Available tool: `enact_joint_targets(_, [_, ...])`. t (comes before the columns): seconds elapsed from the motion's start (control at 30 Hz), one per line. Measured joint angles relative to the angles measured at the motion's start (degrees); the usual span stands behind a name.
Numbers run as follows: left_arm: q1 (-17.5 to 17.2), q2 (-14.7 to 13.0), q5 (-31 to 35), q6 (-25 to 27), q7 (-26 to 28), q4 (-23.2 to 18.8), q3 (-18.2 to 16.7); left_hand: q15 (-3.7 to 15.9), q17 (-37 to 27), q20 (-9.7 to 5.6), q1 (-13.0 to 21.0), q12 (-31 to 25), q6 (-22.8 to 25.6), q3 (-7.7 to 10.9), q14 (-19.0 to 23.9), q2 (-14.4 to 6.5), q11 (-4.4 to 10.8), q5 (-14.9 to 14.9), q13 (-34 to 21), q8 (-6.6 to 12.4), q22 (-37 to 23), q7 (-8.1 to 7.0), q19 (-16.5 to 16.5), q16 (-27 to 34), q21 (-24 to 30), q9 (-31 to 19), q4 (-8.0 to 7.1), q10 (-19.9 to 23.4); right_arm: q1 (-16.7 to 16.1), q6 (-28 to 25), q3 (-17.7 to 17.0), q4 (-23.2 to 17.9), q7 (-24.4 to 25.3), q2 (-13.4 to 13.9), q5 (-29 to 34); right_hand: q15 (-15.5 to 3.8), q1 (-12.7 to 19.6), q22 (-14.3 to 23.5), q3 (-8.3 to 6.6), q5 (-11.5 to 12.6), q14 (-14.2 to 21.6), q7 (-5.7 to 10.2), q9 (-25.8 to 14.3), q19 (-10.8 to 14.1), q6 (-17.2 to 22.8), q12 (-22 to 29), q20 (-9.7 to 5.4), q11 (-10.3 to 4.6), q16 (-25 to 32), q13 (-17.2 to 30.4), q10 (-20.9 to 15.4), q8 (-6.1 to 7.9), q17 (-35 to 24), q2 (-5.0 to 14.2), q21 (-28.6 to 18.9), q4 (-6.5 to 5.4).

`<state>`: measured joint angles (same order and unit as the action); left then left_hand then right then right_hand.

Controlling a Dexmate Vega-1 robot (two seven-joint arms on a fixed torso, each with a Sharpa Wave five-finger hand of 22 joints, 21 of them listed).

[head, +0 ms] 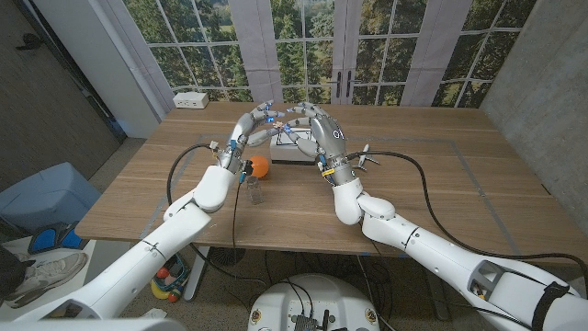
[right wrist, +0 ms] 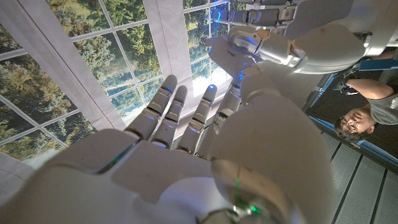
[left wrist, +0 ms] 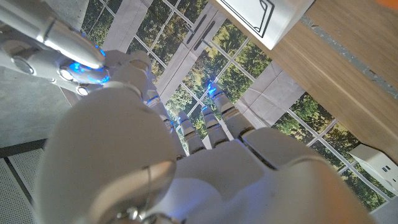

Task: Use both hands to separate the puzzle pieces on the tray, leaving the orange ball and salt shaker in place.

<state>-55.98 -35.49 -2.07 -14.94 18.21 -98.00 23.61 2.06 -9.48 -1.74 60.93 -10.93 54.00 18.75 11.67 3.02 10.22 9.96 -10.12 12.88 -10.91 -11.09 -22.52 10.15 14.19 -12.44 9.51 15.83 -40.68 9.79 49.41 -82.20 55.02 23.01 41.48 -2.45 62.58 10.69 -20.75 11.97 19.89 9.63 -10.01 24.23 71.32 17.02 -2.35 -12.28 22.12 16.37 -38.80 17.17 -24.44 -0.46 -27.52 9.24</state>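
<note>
Head view: both hands over white tray (head: 296, 153), left hand (head: 250, 129) & right hand (head: 321, 134) fingers meeting; grip can't tell. Orange ball (head: 260, 166), salt shaker (head: 255, 191) near-left. Right wrist view: person (right wrist: 364, 118) beyond.

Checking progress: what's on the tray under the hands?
The white tray shows a bare patch with thin dark outlines. Both hands, left and right, cover the rest, hiding any puzzle pieces.

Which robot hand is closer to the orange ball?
Left. The left hand is raised just behind the ball, on the same side of the table. The right hand is farther off, over the tray, to the ball's right.
</note>
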Motion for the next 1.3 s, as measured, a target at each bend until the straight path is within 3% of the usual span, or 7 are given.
enact_joint_targets(0.17, [-0.13,-0.13,-1.17,-2.08,-0.69,0.04,-0.09,0.23,0.00,0.32,1.79,-0.78,7.49,0.00,2.23,-1.42,1.05,0.23,0.00,2.40,0.00,2.29,-0.32,0.28,0.00,0.19,0.00,3.32,-0.12,-0.14,-0.12,-0.11,0.12,-0.08,0.15,0.00,0.00,0.00,0.00,0.00,0.00,-0.11,0.01,0.00,0.11,0.00,0.00,0.00,0.00,0.00,0.00,-0.22,0.00,0.00,0.00,0.00])
enact_joint_targets(0.4, [-1.25,0.44,-1.72,-4.73,-0.25,0.09,-0.91,0.28,0.00,0.08,2.44,-1.46,11.13,-0.46,4.85,-1.52,1.29,0.23,-0.17,4.50,-0.16,4.00,-1.18,0.72,0.01,-1.42,-0.46,7.06,-0.28,-0.70,-0.15,-0.26,0.25,-0.19,0.41,0.00,0.00,0.00,0.01,0.00,0.00,-0.11,0.05,0.00,0.10,0.00,0.00,0.00,0.00,0.00,0.00,-0.43,0.00,0.00,0.00,0.01])
enact_joint_targets(0.6, [-2.38,1.47,-0.34,-5.79,2.25,-0.07,-1.63,0.36,-0.04,-0.95,2.84,-3.33,14.83,-2.11,8.45,-1.94,2.19,0.24,-0.76,6.71,-0.32,5.98,-3.64,0.72,1.13,-2.72,-0.02,16.42,-0.47,-0.95,-0.15,-0.53,0.35,-0.20,0.61,0.00,0.00,0.00,-0.15,0.00,-0.01,-0.10,0.05,0.00,0.09,0.00,0.00,0.00,0.00,0.16,0.00,-0.64,0.00,0.00,0.00,-0.15])
enact_joint_targets(0.73, [-3.88,3.31,2.93,-5.53,6.76,-1.13,-2.37,0.40,-0.54,-0.93,3.81,-4.44,16.61,-2.97,11.33,-1.82,2.47,0.24,-1.19,7.46,-0.44,5.90,-5.29,1.60,2.05,-1.74,-0.10,22.48,-0.61,-1.03,-0.15,-0.78,0.44,-0.17,0.70,0.00,0.00,0.00,-0.15,0.00,-0.01,-0.09,0.05,0.00,0.08,-0.16,0.00,0.21,0.00,0.29,-0.20,-0.70,0.00,0.00,0.00,-0.15])
enact_joint_targets(0.9, [-4.98,4.79,6.61,-3.65,11.34,-2.25,-2.79,0.49,-1.07,-0.93,3.80,-5.00,17.28,-3.90,13.87,-1.81,2.55,0.64,-1.23,7.23,-0.66,5.96,-6.29,2.27,2.57,-0.35,-0.88,26.38,-0.86,-1.50,-0.15,-0.92,0.44,-0.07,0.80,0.00,0.00,0.00,-0.15,0.00,-0.01,-0.10,-0.24,0.00,0.08,-0.30,0.00,0.20,0.00,0.29,-0.20,-0.81,0.00,0.00,0.00,-0.15])
enact_joint_targets(1.3, [-6.74,7.16,18.46,1.51,22.90,-4.24,-2.18,0.70,-1.34,-1.23,4.11,-5.00,18.21,-4.85,16.09,-1.49,2.47,0.89,-1.22,7.00,-0.69,5.29,-6.59,3.00,2.99,0.85,-0.57,27.47,-1.51,-2.75,-0.41,-1.43,0.90,0.11,1.01,0.00,0.00,0.00,-0.31,0.00,-0.01,0.23,-0.27,0.00,0.41,-0.50,0.00,-0.11,0.00,0.29,-0.51,-0.88,-0.15,0.00,0.00,0.01])
